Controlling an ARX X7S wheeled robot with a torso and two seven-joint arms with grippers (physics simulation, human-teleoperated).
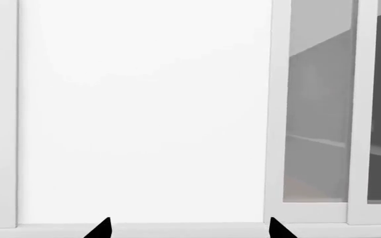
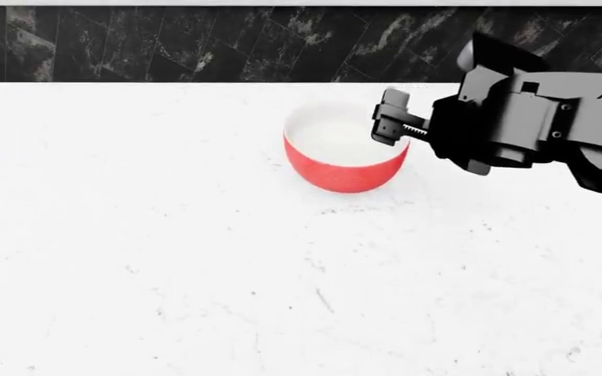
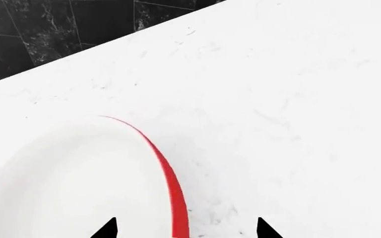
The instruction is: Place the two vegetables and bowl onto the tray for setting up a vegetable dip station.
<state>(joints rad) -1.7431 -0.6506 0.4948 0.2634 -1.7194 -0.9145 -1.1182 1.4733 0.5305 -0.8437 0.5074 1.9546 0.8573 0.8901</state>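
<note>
Under the right fingers (image 3: 184, 229), the bowl (image 3: 78, 183) is cropped.

The right gripper (image 2: 392, 117) covers part of the bowl (image 2: 338, 166) rim on the side nearest the arm in the head view, so whether it touches the rim there cannot be told. In the right wrist view the bowl (image 3: 71, 188) is cut off by the picture's edge, and only two dark fingertips (image 3: 105, 229) show, one over the bowl's white inside and one outside its red wall. In the left wrist view the left gripper (image 1: 187, 229) likewise shows only two tips, before a white panel (image 1: 144, 109).
</note>
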